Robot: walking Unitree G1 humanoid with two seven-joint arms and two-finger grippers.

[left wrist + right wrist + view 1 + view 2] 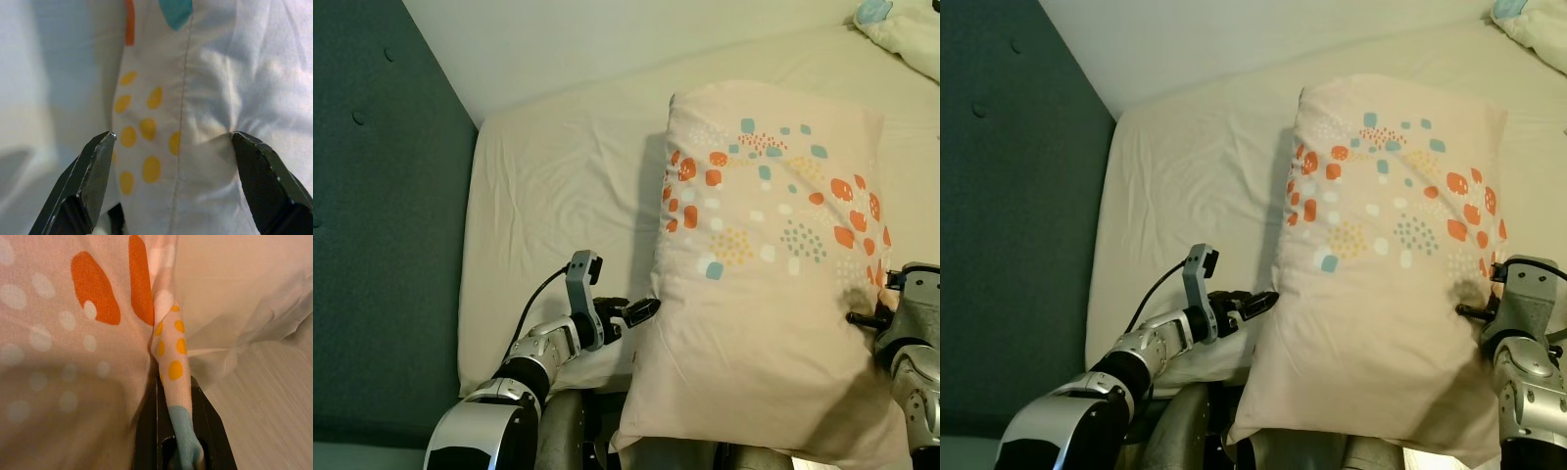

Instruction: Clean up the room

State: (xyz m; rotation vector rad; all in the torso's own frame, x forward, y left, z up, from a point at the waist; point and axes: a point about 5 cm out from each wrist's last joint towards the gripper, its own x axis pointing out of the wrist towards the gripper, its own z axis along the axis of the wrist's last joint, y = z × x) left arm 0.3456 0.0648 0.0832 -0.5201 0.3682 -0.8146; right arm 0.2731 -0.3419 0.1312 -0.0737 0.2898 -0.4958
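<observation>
A big cream pillow printed with orange, teal and yellow spots lies on the bed. Its lower end hangs past the bed's near edge. My left gripper is at the pillow's lower left edge. In the left wrist view that gripper stands open, with its fingertips wide apart and the pillow's seam between them. My right gripper is at the pillow's right edge. The right wrist view shows it shut on a fold of the pillow's fabric.
A dark teal padded headboard runs down the left side, with a white wall beyond the bed. A bunched pale blanket lies at the far right corner of the bed. Wood floor appears in the right wrist view.
</observation>
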